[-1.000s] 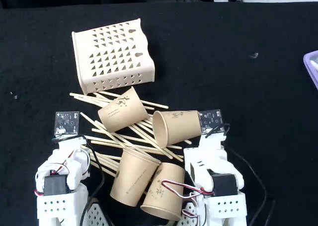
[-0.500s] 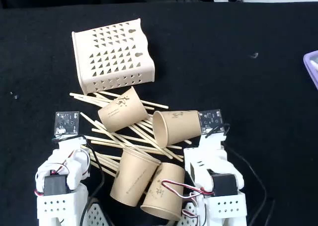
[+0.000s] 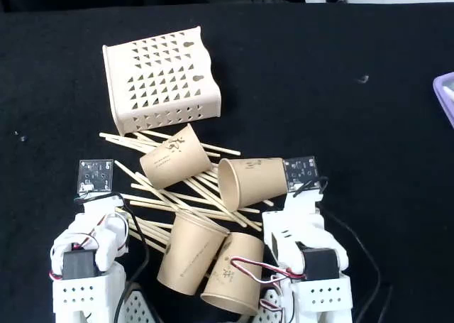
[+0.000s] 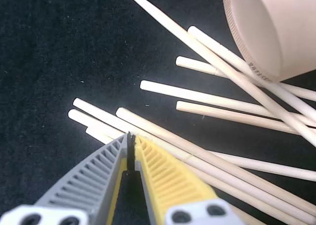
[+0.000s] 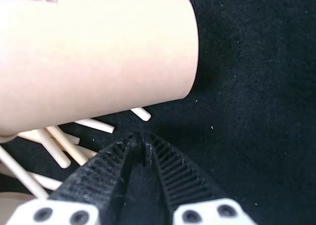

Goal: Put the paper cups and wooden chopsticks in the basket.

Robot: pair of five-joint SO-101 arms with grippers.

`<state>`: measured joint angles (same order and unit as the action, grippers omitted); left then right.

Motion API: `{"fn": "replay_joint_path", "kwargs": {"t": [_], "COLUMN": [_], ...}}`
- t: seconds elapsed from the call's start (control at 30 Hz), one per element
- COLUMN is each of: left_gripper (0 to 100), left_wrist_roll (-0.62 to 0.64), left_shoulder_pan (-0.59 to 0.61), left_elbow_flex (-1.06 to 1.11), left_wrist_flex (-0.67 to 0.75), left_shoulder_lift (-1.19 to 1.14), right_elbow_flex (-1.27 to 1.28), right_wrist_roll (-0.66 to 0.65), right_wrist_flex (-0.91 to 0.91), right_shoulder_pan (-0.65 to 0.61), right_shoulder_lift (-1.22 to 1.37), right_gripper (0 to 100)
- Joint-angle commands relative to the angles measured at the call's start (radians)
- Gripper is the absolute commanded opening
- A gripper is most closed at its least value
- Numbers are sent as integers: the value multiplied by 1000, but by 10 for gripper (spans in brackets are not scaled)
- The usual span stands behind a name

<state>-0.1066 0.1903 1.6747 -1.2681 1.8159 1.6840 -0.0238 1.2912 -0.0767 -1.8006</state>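
A cream perforated basket (image 3: 161, 80) stands at the back left of the black table. Several paper cups lie on their sides over a scatter of wooden chopsticks (image 3: 186, 192): one (image 3: 173, 157) near the basket, one (image 3: 248, 182) by the right arm, two (image 3: 190, 252) (image 3: 235, 275) between the arm bases. My left gripper (image 4: 130, 137) is shut with nothing in it, its tip over chopstick ends (image 4: 207, 102), a cup base (image 4: 269, 29) beyond. My right gripper (image 5: 141, 139) is shut and empty, just short of a lying cup (image 5: 94, 57).
A purple container (image 3: 445, 90) pokes in at the right edge. Both arm bases (image 3: 85, 266) (image 3: 305, 259) sit at the front edge. Black cloth lies open to the right and behind the basket.
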Motion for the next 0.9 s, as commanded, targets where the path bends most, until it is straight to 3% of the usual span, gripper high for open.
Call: {"fn": "replay_joint_path", "kwargs": {"t": [0.0, 0.37, 0.53, 0.63, 0.87], "left_gripper": [32, 31, 33, 33, 34], "left_wrist_roll": [0, 0, -6, -20, -175], "left_shoulder_pan": [-8, -15, -18, 2, 312], "left_elbow_flex": [24, 24, 24, 21, -28], "left_wrist_flex": [-5, -5, 8, 112, 434], "left_shoulder_lift": [6, 6, 6, 6, 6], "right_elbow_flex": [1, -18, -157, -317, -602], "right_wrist_roll": [2, -2, -2, -3, -49], "right_wrist_flex": [8, -57, -155, -209, -324], "right_shoulder_pan": [14, 23, 110, 187, 222], "right_shoulder_lift": [-96, -94, -93, -93, -93], "right_gripper": [14, 15, 15, 15, 16]}}
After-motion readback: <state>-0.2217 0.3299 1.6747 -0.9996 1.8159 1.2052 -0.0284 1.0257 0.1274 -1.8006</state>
